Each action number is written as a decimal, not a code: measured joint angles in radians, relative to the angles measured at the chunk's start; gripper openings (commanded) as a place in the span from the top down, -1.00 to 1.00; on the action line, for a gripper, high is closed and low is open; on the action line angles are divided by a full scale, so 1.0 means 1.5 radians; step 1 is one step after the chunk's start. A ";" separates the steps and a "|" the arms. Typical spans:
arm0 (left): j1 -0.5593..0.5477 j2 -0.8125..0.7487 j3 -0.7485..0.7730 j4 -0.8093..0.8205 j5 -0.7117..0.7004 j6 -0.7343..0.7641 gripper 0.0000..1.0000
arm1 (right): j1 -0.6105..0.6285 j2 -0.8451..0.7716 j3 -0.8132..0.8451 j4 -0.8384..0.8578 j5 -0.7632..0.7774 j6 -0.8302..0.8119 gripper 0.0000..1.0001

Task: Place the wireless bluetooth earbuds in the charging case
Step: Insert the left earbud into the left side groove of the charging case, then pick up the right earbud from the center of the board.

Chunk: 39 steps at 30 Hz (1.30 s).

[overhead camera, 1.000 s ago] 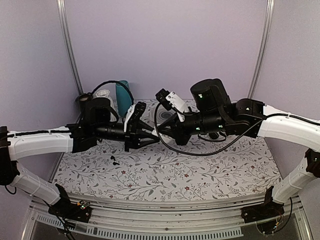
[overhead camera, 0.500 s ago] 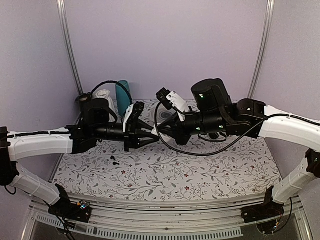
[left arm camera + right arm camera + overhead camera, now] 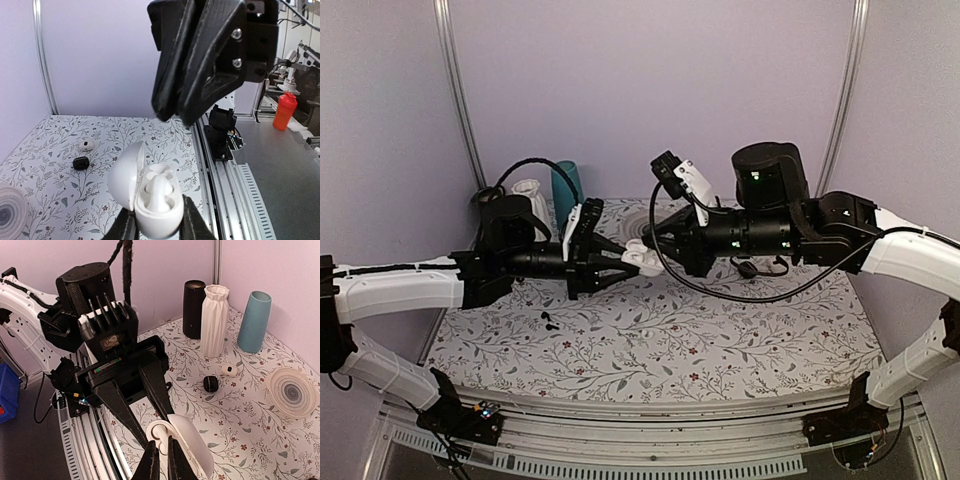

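My left gripper [image 3: 156,225] is shut on an open white charging case [image 3: 165,215], held in the air with its lid [image 3: 122,175] swung to the left. One white earbud [image 3: 159,192] sits in the case, stem up. My right gripper [image 3: 172,117] hangs just above the case with its jaws together, apart from the bud. In the right wrist view its fingertips [image 3: 162,462] line up over the bud [image 3: 164,440] in the case [image 3: 192,445]. In the top view both grippers meet at the case [image 3: 640,258] above the table's middle. Tiny black earbuds [image 3: 549,320] lie on the table at the left.
A small black case [image 3: 211,384] and a small white case [image 3: 229,369] lie on the floral tabletop. A black vase [image 3: 194,309], a white vase [image 3: 215,320] and a teal vase [image 3: 254,322] stand at the back. A round plate [image 3: 292,392] lies nearby.
My right arm has risen a little. The white case in my left gripper now shows between the two grippers. My left gripper has risen slightly.
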 measured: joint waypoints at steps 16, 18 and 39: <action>0.064 -0.078 -0.071 0.049 -0.148 -0.048 1.00 | -0.056 -0.077 -0.116 0.040 0.008 0.056 0.25; 0.072 -0.091 -0.074 0.050 -0.171 -0.056 1.00 | -0.058 -0.063 -0.134 0.042 0.017 0.068 0.20; 0.119 -0.152 -0.083 0.033 -0.235 -0.091 1.00 | -0.059 0.239 -0.199 0.128 -0.062 0.113 0.21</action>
